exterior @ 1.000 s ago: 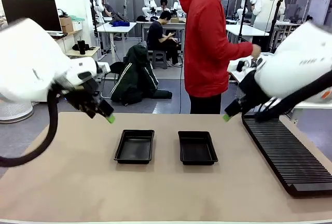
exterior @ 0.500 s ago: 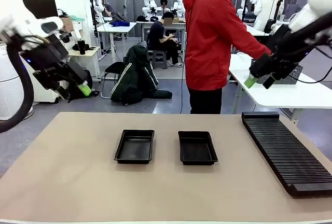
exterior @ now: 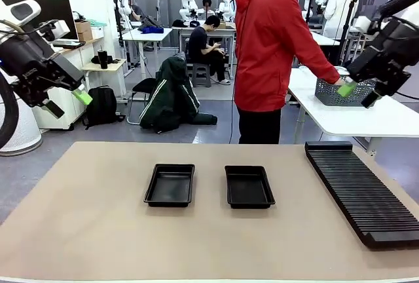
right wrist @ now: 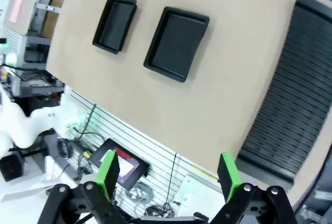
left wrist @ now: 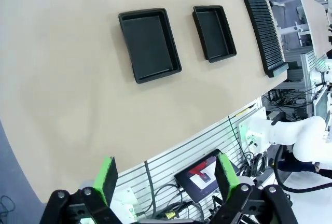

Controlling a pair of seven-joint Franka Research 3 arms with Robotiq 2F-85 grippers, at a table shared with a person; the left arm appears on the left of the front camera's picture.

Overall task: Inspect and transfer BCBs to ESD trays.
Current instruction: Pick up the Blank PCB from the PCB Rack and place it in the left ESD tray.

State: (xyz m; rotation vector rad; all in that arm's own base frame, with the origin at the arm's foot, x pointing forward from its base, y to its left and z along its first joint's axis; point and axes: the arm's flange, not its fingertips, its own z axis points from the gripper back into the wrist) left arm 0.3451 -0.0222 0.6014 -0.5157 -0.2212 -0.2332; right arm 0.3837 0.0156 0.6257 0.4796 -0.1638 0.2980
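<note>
While L pincer (exterior: 69, 103), R pincer (exterior: 357, 94) hang spread | ESD trays (exterior: 150, 188) adjacent, floors bare

Tan surface (exterior: 98, 230): matt, smooth. Both the left ESD tray (exterior: 169, 185) and right ESD tray (exterior: 249, 187): black plastic, smooth, faint sheen. Right-side rack (exterior: 363, 191): black ribbed plastic, matt. On left hand (exterior: 67, 103) and right hand (exterior: 357, 94): matt black bodies, matt green pads (left wrist: 108, 177). Far-right basket (exterior: 327, 90): grey perforated plastic. Person's jacket (exterior: 268, 40): red cloth.
</note>
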